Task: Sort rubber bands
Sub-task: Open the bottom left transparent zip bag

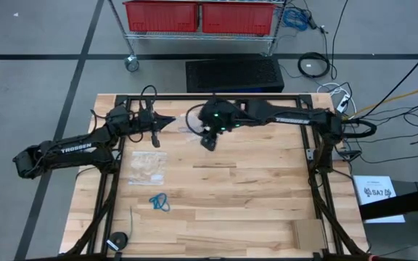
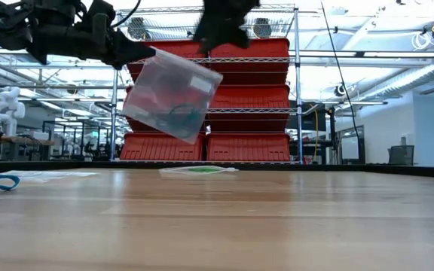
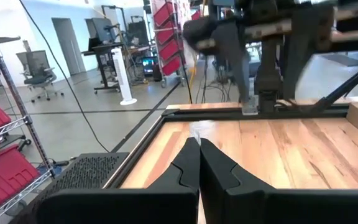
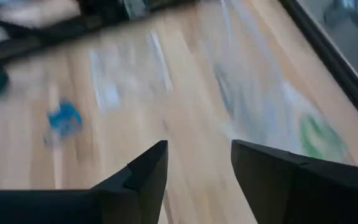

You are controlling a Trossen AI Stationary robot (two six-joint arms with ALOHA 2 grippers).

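A clear zip bag with dark teal rubber bands inside hangs tilted above the table's far middle, and my left gripper is shut on it. My right gripper hovers open just beside and above that bag, with nothing between its fingers. A second clear bag with light green rubber bands lies flat on the table at the far side; its green shows in the right wrist view. Bright blue rubber bands lie loose on the table's near left. My left gripper pinches the bag's upper corner between its two shut fingers. The fingers lie level and come from the table's left. The bag hangs below them, tilted and clear of the table. In the left wrist view only a thin clear edge shows past the fingertips.
Another clear zip bag lies flat on the table's left half. A small black round object sits at the near left edge. Bare wood spans the table's middle and right. A black frame rail borders the far edge.
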